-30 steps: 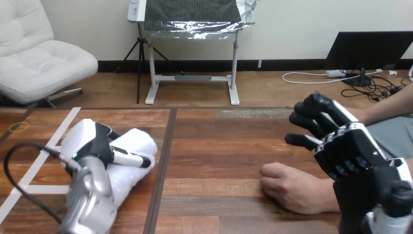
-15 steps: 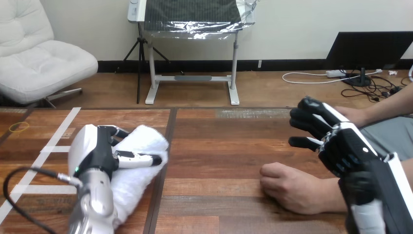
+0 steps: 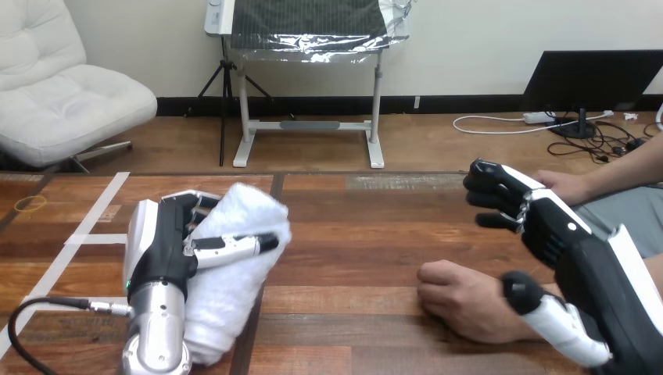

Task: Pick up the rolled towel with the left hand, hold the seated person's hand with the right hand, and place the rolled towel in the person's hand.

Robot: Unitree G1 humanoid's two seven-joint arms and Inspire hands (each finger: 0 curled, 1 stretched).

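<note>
The left hand [image 3: 166, 244] sits over the left half of the tabletop [image 3: 352, 234], toward its near edge. Its fingers are curled round the rolled white towel [image 3: 233, 293] from behind, and its thumb [image 3: 234, 246] lies across the front, so the roll is clamped between them. The towel stands tilted. Its upper end leans toward the middle of the tabletop, and its lower end points at the near edge beside the silver forearm. I cannot tell whether that lower end touches the wood.

The right hand [image 3: 547, 223] is over the right edge of the tabletop, back turned up. Its fingers [image 3: 491, 187] are loosely bent and point to the left. Its thumb [image 3: 547, 316] is spread wide from them toward the near edge, and nothing is in its grasp.

The person's near hand [image 3: 461, 301] rests on the wood as a loose fist near the near right corner, well apart from the towel. The robot's thumb tip lies over its wrist; whether the two touch cannot be told. The person's far hand [image 3: 564, 184] shows just behind the robot's bent fingers, at the right edge.

White tape lines [image 3: 84, 228] cross the near left part of the tabletop.
</note>
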